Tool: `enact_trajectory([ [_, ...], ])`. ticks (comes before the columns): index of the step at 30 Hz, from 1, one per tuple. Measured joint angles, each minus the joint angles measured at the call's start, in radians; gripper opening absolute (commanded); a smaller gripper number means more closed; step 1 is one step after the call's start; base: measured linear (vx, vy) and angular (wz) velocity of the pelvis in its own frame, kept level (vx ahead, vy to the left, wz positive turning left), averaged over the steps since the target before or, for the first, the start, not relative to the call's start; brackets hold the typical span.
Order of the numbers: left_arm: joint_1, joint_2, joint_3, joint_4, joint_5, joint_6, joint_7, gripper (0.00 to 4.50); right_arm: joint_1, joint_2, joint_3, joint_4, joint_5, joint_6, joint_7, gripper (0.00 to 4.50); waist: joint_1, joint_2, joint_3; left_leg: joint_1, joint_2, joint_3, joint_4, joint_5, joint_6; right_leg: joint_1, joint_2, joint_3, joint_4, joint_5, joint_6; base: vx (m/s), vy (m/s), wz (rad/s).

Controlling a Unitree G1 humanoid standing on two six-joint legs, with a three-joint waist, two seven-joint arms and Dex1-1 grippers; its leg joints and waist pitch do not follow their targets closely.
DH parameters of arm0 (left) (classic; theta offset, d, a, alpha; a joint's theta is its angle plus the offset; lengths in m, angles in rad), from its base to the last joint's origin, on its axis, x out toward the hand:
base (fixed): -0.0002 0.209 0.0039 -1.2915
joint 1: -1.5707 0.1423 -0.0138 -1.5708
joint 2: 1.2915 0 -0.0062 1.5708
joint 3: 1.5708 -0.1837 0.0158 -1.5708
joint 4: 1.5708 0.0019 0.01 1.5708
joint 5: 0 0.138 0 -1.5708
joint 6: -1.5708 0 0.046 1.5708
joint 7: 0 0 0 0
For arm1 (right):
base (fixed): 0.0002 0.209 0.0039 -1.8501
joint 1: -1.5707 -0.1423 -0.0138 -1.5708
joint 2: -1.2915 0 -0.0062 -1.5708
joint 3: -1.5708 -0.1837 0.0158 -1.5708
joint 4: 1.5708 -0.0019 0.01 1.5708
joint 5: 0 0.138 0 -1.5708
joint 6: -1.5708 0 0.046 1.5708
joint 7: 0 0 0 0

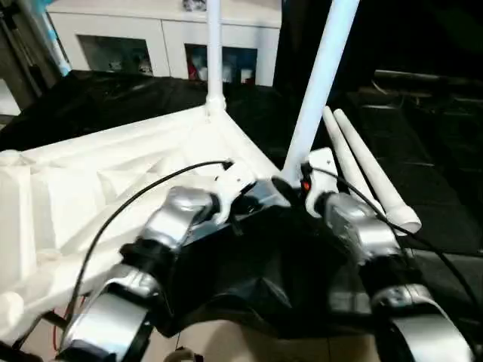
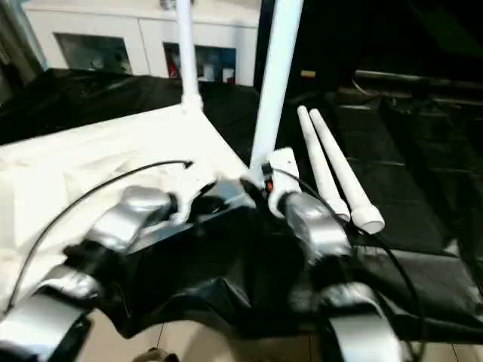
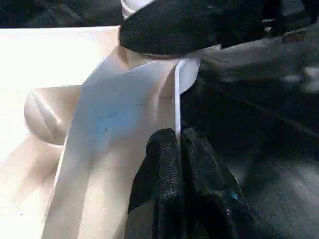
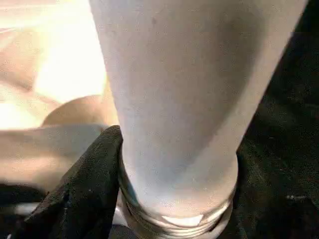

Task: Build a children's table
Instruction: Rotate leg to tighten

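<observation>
The white tabletop lies upside down with its ribbed underside facing up. One white leg stands upright in its far corner. A second leg rises, leaning slightly, from the near right corner, and its threaded base sits at the socket. My right gripper is closed around that base, with one black finger pressed against it. My left gripper is shut on the tabletop's thin rim just beside that corner.
Two loose white legs lie side by side on the black cloth to the right. A white cabinet with glass doors stands behind. Black cloth also bunches under my forearms at the front.
</observation>
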Motion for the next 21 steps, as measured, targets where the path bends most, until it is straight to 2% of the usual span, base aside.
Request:
enact_trajectory([
  [5,-0.012,-0.004,0.001,0.025,0.008,-0.016,0.009,0.0,-0.021,0.027,-0.002,0.06,-0.034,-0.078,-0.043,2.74,0.002,0.0,0.0,0.0,0.0,0.0,0.0,0.0,0.0,0.0,0.0,0.0,-0.001,0.001,-0.001,0.0,0.0,0.0],
  [7,-0.012,-0.001,0.001,0.026,0.01,-0.023,0.005,0.0,-0.021,0.026,-0.006,0.064,-0.031,-0.085,-0.032,3.3,0.002,0.0,0.0,0.0,0.0,0.0,0.0,0.0,0.0,0.0,0.0,0.0,-0.001,0.001,-0.001,0.0,0.0,0.0],
  [10,-0.011,0.013,0.0,0.026,0.01,-0.038,-0.021,0.0,-0.021,0.018,-0.009,0.062,-0.022,-0.084,0.025,3.51,0.0,0.0,0.0,-0.001,0.0,0.0,-0.001,0.0,0.0,0.0,0.0,0.0,-0.001,0.001,-0.001,0.0,0.0,0.0],
  [12,-0.008,0.025,-0.001,0.024,0.01,-0.051,-0.048,0.0,-0.009,-0.006,0.001,0.044,-0.021,-0.08,0.089,3.82,0.001,0.0,0.0,-0.001,0.0,0.0,-0.001,0.0,0.0,-0.001,0.0,0.0,-0.001,0.0,0.0,0.0,0.0,0.0],
  [17,0.035,0.08,-0.014,-0.037,-0.008,-0.1,-0.184,0.0,0.037,-0.101,0.079,-0.031,-0.024,-0.084,0.311,3.82,0.01,0.001,0.0,-0.003,0.0,0.0,-0.001,0.0,0.0,-0.001,0.0,0.0,-0.004,-0.001,0.001,0.0,0.0,0.0],
  [21,0.051,0.114,-0.019,-0.058,-0.02,-0.122,-0.244,0.0,0.051,-0.147,0.091,-0.062,-0.016,-0.075,0.425,3.82,0.01,0.001,0.001,-0.003,0.0,0.001,-0.001,0.0,0.0,-0.001,0.0,0.0,-0.004,-0.001,0.001,0.0,0.0,0.0],
])
